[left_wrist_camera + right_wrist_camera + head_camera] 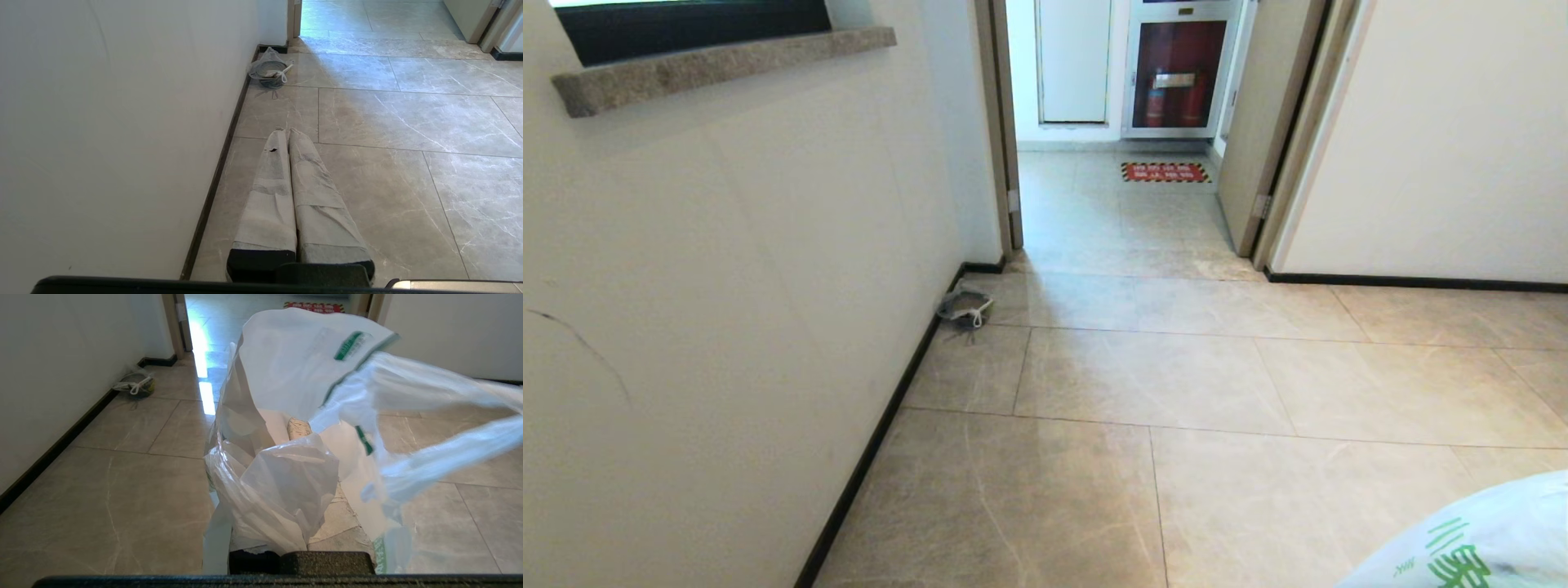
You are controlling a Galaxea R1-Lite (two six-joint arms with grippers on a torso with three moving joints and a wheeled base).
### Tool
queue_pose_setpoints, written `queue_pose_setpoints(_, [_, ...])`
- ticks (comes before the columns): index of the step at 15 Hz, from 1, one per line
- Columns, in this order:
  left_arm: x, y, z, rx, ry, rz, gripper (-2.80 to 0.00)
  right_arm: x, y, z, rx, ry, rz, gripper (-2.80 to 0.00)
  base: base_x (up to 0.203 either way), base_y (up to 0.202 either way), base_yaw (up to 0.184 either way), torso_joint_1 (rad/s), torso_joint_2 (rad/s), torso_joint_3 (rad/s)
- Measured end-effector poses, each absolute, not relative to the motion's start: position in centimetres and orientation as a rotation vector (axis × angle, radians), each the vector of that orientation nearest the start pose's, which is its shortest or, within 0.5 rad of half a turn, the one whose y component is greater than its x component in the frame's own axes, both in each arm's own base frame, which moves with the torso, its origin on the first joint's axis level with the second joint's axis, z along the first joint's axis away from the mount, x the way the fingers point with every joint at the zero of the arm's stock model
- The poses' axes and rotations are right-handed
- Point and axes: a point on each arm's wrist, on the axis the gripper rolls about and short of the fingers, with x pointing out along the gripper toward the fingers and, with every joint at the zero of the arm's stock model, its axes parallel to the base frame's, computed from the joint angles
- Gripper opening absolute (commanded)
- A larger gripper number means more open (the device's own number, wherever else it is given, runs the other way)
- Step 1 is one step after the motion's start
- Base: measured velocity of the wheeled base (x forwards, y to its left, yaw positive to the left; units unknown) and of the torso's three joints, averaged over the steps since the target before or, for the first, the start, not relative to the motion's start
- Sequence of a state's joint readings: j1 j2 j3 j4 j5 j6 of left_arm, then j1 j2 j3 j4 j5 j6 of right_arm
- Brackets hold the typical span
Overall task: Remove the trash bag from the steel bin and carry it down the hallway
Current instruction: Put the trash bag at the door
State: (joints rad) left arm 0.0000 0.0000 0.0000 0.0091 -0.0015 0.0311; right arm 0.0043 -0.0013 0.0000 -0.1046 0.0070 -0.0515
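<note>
Since the trash bag is only pinched by thin plastic in your right gripper, it could slip or tear as you roll down the hallway, and a loose handle might snag the door frame. The bag hangs draped right over the clenched fingers, a corner peeking at your right. Left gripper is closed on nothing

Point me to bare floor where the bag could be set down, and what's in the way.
Open tiles run from the trash bag held by the right tool up to the doorway, bounded left by the dark baseboard. Only clutter: a small greyish bag against the left wall near the door frame. The red mat lies beyond the doorway.
</note>
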Motion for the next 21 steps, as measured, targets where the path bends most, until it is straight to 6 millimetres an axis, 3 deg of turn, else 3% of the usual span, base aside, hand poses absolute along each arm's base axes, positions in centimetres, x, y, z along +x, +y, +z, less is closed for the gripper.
queue_pose_setpoints(21, [-2.28, -0.01, 7.46, 0.039, 0.008, -0.003, -2.80, -2.35, 0.01, 8.62, -0.051, -0.106, 0.009, -2.80, 0.000, 0.000, 0.000, 0.000, 0.00, 0.000])
